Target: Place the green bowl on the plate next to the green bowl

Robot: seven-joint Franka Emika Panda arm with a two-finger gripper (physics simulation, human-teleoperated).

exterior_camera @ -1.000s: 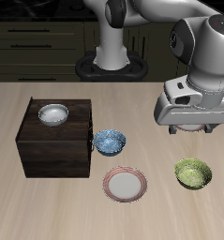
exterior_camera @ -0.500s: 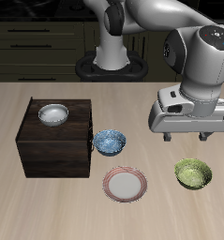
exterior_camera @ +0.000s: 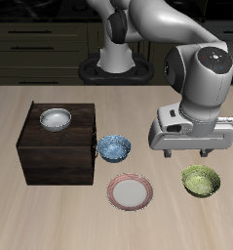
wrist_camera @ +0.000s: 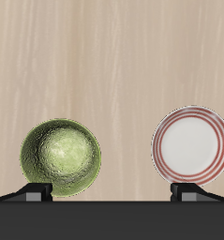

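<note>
— Where does the green bowl (exterior_camera: 201, 181) sit?

— On the bare wooden table (exterior_camera: 50, 220), towards its right side, upright and empty. The plate (exterior_camera: 131, 192) with the pinkish-red rim lies beside it with a clear gap between, nothing on it.

— And the gripper (exterior_camera: 190, 155)?

— It hangs above the table just behind the bowl, touching nothing. The wrist view shows the two fingertips (wrist_camera: 34, 190) spread wide, one by the bowl and one by the plate, with nothing held between.

— Anything else?

— A blue speckled bowl (exterior_camera: 114, 147) rests beside a dark wooden box (exterior_camera: 56, 156), and a white-grey bowl (exterior_camera: 56, 119) sits on top of the box.
</note>
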